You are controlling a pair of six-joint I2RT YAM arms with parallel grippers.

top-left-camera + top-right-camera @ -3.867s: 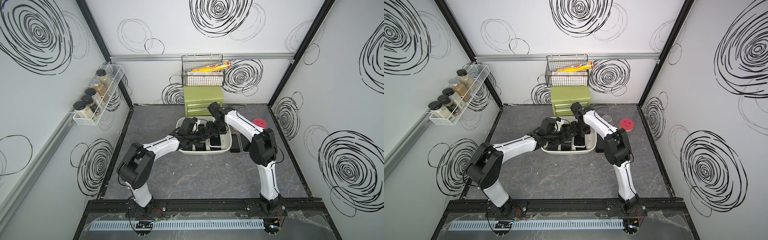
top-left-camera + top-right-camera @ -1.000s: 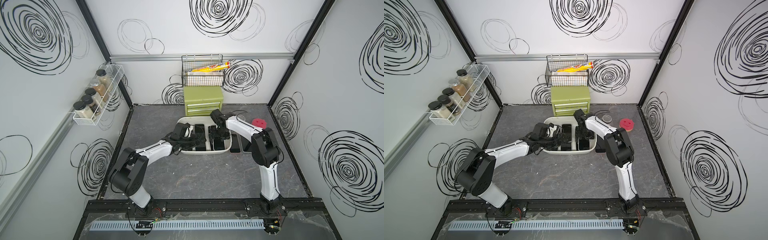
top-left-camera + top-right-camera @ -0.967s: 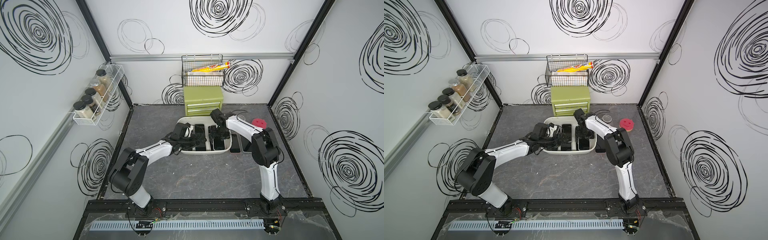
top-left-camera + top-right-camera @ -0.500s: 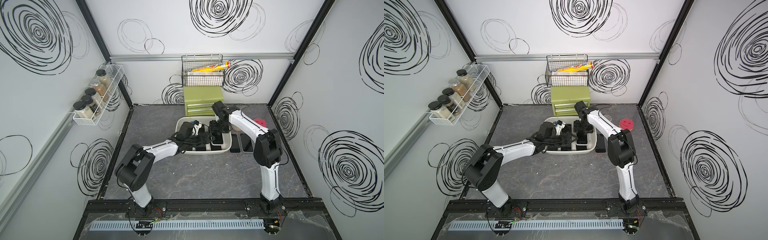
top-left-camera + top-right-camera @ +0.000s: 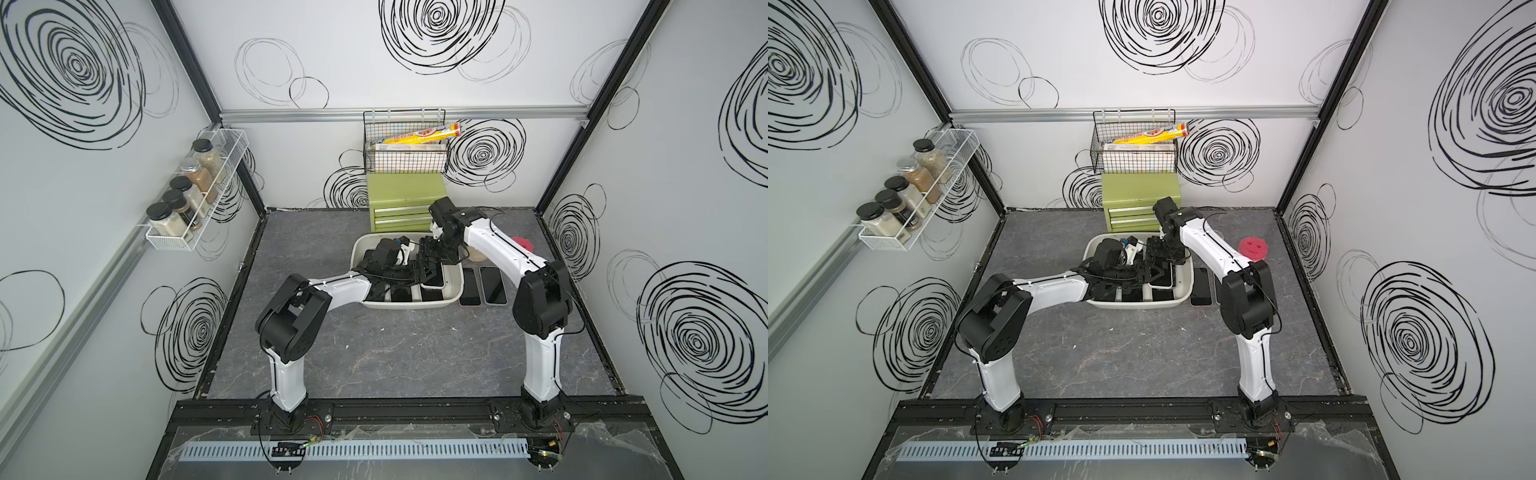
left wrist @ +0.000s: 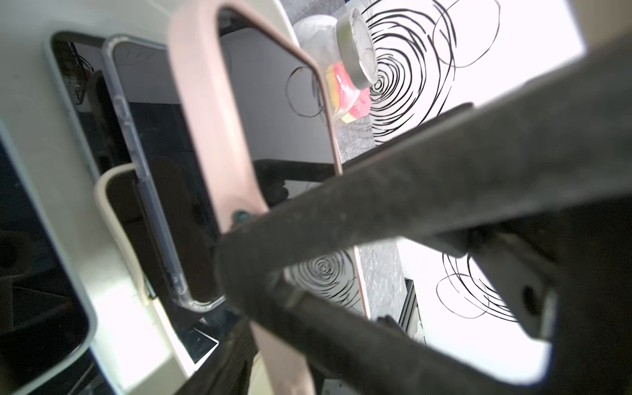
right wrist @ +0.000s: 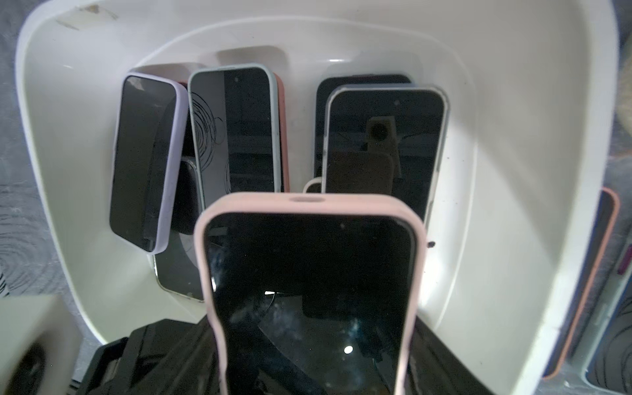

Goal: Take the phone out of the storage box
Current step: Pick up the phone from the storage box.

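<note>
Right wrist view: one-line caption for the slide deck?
Wrist close-up: pink-cased phone held up over the off-white storage box, several other phones lying inside.

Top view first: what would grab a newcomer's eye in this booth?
Two white arms meet over the storage box in the middle, which holds several phones. The right gripper holds a pink-cased phone tilted up above the others, and two more phones lie on the table beside the box. Big black swirls cover the walls.
</note>
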